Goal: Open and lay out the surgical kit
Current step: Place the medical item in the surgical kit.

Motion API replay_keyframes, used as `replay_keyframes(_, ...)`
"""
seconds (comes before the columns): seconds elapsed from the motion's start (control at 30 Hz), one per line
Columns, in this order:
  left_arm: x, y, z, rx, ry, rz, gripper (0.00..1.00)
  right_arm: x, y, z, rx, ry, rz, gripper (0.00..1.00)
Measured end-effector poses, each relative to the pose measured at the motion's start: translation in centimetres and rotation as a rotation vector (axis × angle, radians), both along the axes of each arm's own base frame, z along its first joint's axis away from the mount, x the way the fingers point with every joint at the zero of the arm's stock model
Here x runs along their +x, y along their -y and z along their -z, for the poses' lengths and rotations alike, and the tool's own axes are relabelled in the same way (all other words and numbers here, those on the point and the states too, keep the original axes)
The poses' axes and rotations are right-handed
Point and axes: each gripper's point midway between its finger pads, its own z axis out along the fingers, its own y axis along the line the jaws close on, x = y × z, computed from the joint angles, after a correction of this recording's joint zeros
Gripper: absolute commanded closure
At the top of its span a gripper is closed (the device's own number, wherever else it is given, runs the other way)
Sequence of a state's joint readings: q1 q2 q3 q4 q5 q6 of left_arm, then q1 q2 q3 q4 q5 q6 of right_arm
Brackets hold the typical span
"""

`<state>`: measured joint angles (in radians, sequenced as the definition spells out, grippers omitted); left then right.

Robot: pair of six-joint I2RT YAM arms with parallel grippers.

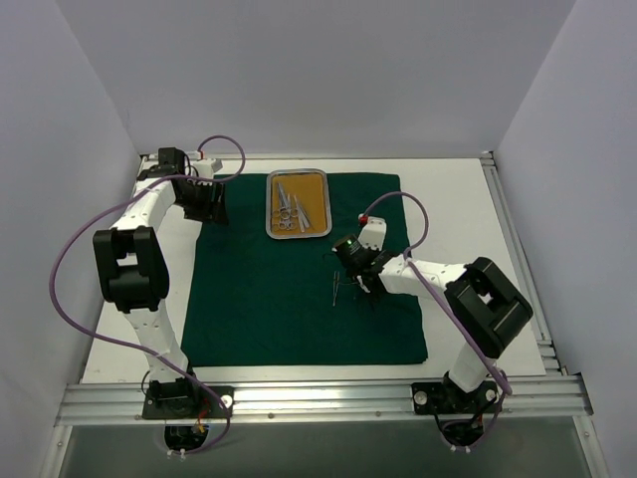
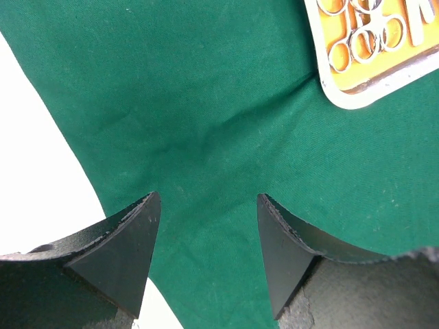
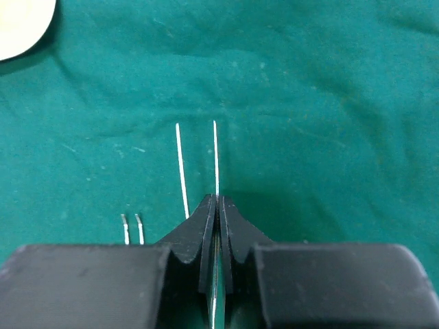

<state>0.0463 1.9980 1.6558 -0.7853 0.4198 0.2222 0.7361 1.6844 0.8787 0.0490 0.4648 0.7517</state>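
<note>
Right gripper (image 3: 216,200) was clenched on thin tweezers (image 3: 215,157) over the green cloth (image 1: 289,309). Left gripper (image 2: 207,200) hung released above the cloth's far-left corner, near the steel tray (image 2: 358,101).

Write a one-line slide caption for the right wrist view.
Right gripper shut on a thin silver instrument, its two prongs reaching out over the green cloth.

1 green cloth (image 1: 299,309), 1 steel tray (image 1: 299,235), perhaps 4 instruments (image 1: 289,211) in it, 2 tweezers (image 3: 215,157) outside
</note>
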Motion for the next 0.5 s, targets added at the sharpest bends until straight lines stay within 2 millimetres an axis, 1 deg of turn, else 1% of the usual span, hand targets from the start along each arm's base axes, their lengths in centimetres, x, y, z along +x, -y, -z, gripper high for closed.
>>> replay_keyframes(0.1,0.0,0.0,0.0,0.0,-0.001,0.0,0.33,0.0,-0.5,0.0,0.017,0.005,0.002,1.0)
replay_keyframes(0.27,0.0,0.0,0.0,0.0,0.0,0.0,0.33,-0.4,-1.2,0.7,0.023,-0.004,-0.011,1.0)
replay_keyframes(0.5,0.0,0.0,0.0,0.0,0.0,0.001,0.33,-0.7,-1.6,0.9,0.013,-0.006,-0.024,1.0)
